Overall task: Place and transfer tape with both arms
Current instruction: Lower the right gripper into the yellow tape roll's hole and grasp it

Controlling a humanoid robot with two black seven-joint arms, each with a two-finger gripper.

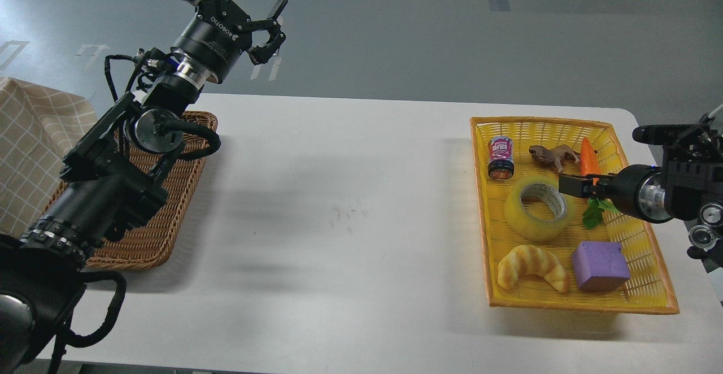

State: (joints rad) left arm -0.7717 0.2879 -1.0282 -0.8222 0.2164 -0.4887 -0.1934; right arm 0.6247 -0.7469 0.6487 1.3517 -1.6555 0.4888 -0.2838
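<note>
The tape [528, 222], a wide translucent yellow roll with a grey-white core, lies flat in the middle of the yellow basket [576, 304] on the right of the table. My right gripper [571, 185] reaches in from the right edge and hovers just above the roll's right rim. Its fingers show as one dark shape, so I cannot tell whether it is open or shut. My left gripper [248, 15] is raised high above the table's far left, beyond the table's far edge. Its fingers are spread open and it is empty.
In the yellow basket with the tape are a small can [500, 158], a toy animal [551, 155], a carrot [588, 156], a croissant [531, 266] and a purple block [600, 265]. A brown wicker tray [152, 233] lies under my left arm. A checked cloth [28, 137] is at the far left.
</note>
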